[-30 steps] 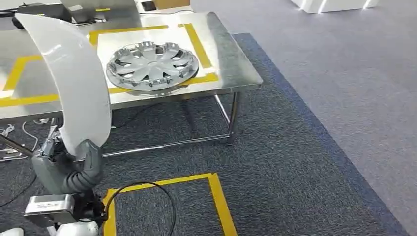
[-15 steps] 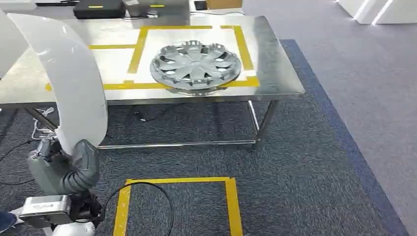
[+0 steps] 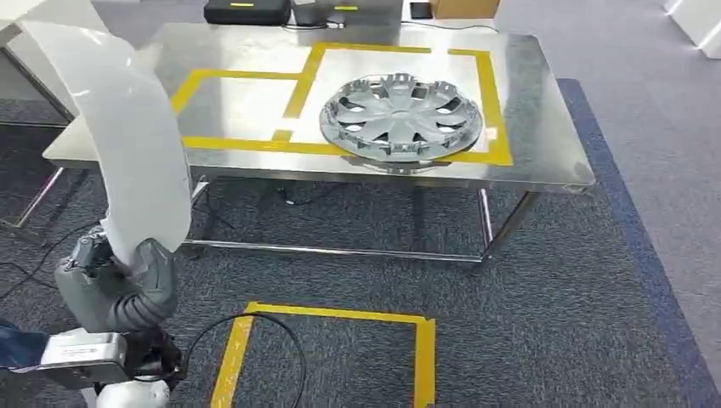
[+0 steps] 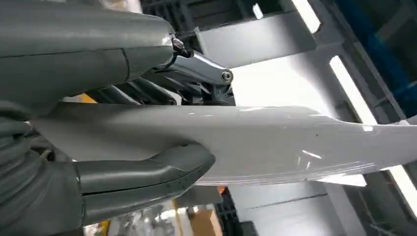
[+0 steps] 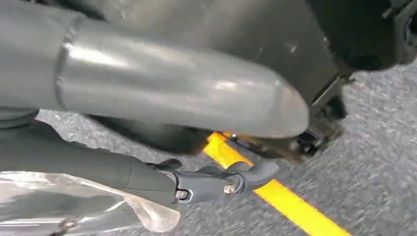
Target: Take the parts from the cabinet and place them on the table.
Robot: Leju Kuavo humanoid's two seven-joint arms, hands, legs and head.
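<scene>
My left hand (image 3: 115,285) grips the lower end of a long, curved white panel (image 3: 136,136), which rises up at the left of the head view, in front of the table's left end. In the left wrist view the thumb (image 4: 147,172) presses on one face of the panel (image 4: 275,142) and darker fingers lie behind it. A silver wheel cover (image 3: 400,119) lies flat on the steel table (image 3: 544,127), inside a yellow taped box. My right hand (image 5: 162,98) hangs over the carpet with its thumb and a dark finger apart, holding nothing.
A yellow taped square (image 3: 332,314) marks the grey carpet in front of the table, with a black cable loop (image 3: 289,340) beside it. Dark boxes (image 3: 246,10) stand along the table's far edge. Another table edge (image 3: 34,34) shows at far left.
The whole picture has shifted: the table and wheel cover now sit further right and more square-on, so the camera has turned. The white panel stays in my left hand.
</scene>
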